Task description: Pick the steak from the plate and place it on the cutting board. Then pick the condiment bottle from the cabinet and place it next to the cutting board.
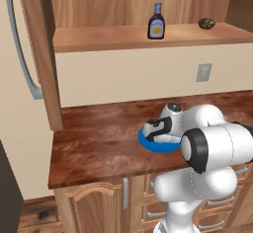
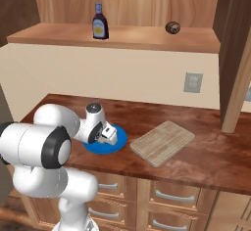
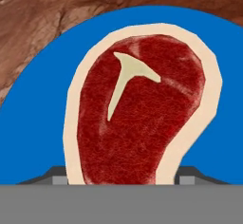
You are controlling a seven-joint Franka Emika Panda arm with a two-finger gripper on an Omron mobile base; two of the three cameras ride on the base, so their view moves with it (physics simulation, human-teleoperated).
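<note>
Blue plate (image 2: 120, 142) is our landmark, sitting on the tabletop (image 2: 206, 161); we are lowering nothing we can name, but our gripper (image 3: 122, 178) is straddling the steak (image 3: 137, 118) lying on it, whether gripping we cannot tell; the cutting board (image 2: 163, 142) is lying just beside the plate; the condiment bottle (image 2: 100, 21) is standing on the cabinet (image 2: 122, 36) ledge above it.

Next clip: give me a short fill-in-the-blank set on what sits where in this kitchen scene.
1. The steak lies on the blue ____.
2. The condiment bottle stands upright on the cabinet ledge and has a ____ cap.
3. The cutting board lies on the countertop, with ____ on it.
4. The gripper is down over the ____.

Missing words: plate; blue; nothing; steak
</note>
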